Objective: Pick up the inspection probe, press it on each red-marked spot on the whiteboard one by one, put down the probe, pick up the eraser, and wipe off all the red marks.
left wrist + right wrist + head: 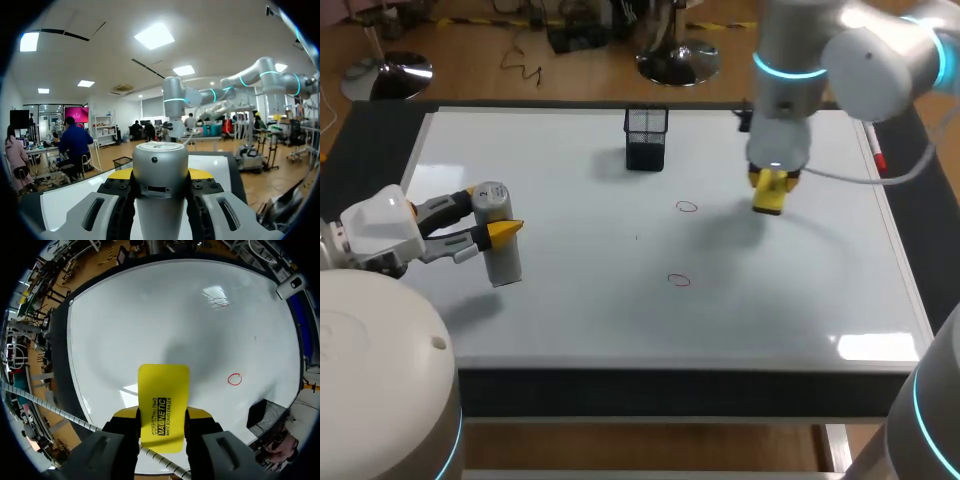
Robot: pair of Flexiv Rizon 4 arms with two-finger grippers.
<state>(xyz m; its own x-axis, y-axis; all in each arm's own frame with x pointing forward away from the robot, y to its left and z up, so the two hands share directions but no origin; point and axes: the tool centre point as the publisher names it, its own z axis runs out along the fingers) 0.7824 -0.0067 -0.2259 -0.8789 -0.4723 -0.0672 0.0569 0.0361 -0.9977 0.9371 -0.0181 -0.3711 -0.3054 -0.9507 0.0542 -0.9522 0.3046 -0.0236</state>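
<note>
The glossy whiteboard point(620, 330) carried an upright black wire-mesh cup point(646, 138), square and open-topped, its inside showing only dark mesh. Well to the cup's left and nearer the robot, the left gripper point(496, 212) clamped the upright inspection probe point(502, 255), a smooth grey metallic cylinder. To the cup's right, the right gripper point(772, 192) pinched the flat yellow rectangular eraser point(163, 395) above the board. Two thin oval red marks point(687, 207) lay nearer the robot than the cup.

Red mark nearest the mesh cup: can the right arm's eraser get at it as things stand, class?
Probably yes: the eraser in the right gripper is beside the mark, with only bare whiteboard between.
</note>
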